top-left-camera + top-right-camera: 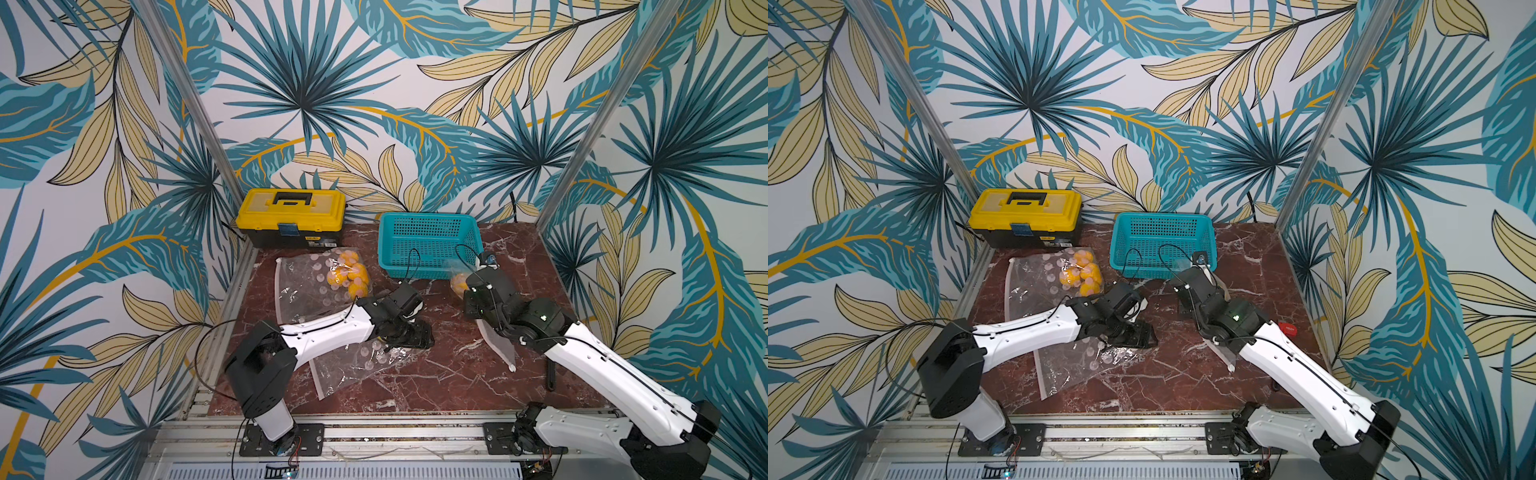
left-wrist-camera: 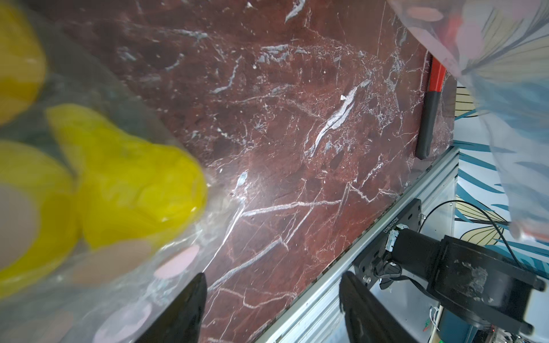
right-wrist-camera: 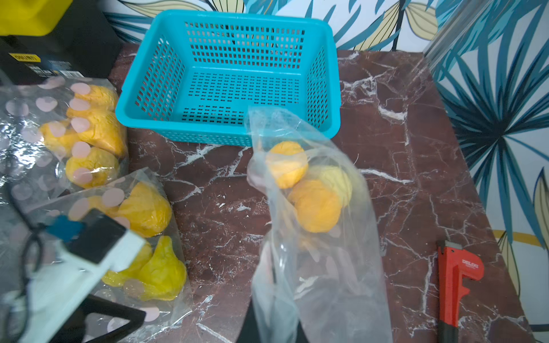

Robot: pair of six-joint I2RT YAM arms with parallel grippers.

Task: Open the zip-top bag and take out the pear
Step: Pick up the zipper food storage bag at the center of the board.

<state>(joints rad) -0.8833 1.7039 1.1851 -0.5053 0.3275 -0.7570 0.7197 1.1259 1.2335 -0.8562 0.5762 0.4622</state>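
Reaching in from the lower left of both top views, the left arm (image 1: 328,332) stretches low toward the middle of the red-brown marble tabletop (image 1: 457,382). Its wrist is bent down over a crumpled clear plastic bag printed with pink dots (image 1: 353,370). The left jaws are spread, and in the left wrist view only bare tabletop shows between them. A bright yellow pear (image 2: 133,184) inside that dotted film sits at the left of the frame, just beside one finger (image 2: 190,308) and outside the gap.

Higher in the top views, a second dotted clear bag (image 1: 303,286) lies flat with a cluster of yellow-orange pears (image 1: 347,276) at its right end. It lies in front of a yellow-lidded black plastic toolbox (image 1: 291,216). Right of the toolbox stands a teal perforated plastic basket (image 1: 432,232).

From the lower right, the right arm (image 1: 602,365) folds back on itself and slants up-left toward the basket's near rim. The right jaws are pressed together, pinching a pink-dotted clear plastic zip-top bag (image 3: 312,282) at the bottom centre of the right wrist view. The film runs up the frame from them. Three yellow-orange pears (image 3: 318,205) bunch inside it at mid-frame, apart from the jaws and just short of the basket. Whether its zip is open I cannot tell. A red pipe wrench with a dark handle (image 3: 451,285) lies on the tabletop at that view's lower right.
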